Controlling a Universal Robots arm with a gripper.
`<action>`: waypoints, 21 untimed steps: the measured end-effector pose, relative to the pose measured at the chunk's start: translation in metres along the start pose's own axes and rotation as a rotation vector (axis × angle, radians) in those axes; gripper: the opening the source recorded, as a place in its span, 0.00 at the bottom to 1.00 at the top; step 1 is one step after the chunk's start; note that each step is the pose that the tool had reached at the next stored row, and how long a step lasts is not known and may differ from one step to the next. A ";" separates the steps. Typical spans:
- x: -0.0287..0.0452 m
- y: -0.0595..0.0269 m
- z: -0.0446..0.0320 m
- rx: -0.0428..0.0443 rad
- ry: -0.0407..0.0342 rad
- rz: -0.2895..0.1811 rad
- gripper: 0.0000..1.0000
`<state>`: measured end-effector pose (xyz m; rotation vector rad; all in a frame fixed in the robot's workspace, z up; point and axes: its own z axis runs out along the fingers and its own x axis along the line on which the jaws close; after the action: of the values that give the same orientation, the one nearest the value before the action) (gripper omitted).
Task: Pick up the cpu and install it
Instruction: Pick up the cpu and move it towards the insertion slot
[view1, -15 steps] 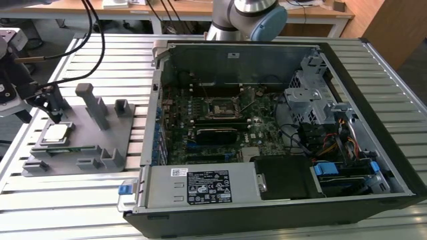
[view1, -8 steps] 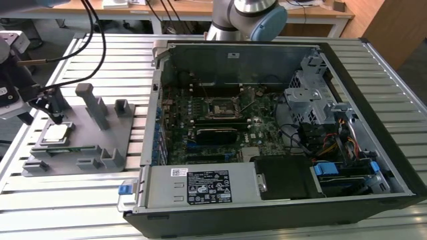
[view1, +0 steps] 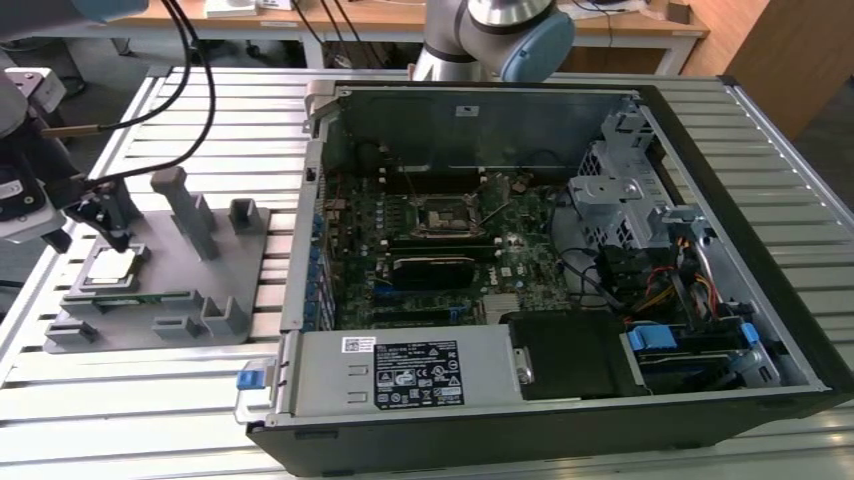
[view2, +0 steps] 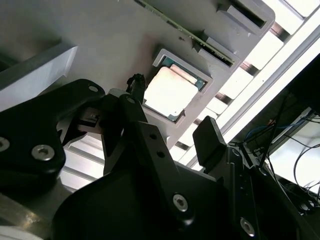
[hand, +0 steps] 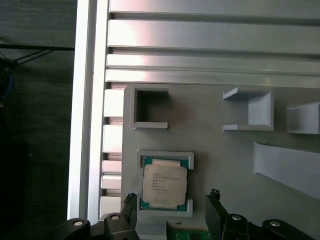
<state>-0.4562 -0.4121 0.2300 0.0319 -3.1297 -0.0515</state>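
The cpu (view1: 112, 265) (hand: 165, 184) (view2: 170, 92), a small square chip with a silver top, lies flat in its pocket on the grey fixture plate (view1: 174, 250) at the exterior view's left. My gripper (view1: 102, 228) (hand: 172, 198) (view2: 172, 116) hangs just above it, open and holding nothing. One black fingertip (hand: 130, 200) stands on each side of the chip, and I cannot tell whether they touch it. The black socket frame (view1: 441, 214) sits on the motherboard inside the open computer case (view1: 747, 180).
A green memory stick (view1: 127, 298) lies in a slot of the fixture plate beside the chip. Grey upright holders (view1: 187, 215) rise from the plate. The case wall (view1: 320, 150) stands between plate and motherboard. Cables (view1: 174, 110) hang over the slatted table.
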 end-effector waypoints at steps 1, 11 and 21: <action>0.0000 0.0000 0.0008 -0.0001 -0.0001 0.000 0.65; -0.0002 -0.0003 0.0098 0.0000 -0.0001 0.000 0.65; 0.0007 0.0016 0.0143 -0.0002 -0.0008 0.014 0.65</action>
<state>-0.4571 -0.4100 0.2158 0.0105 -3.1304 -0.0516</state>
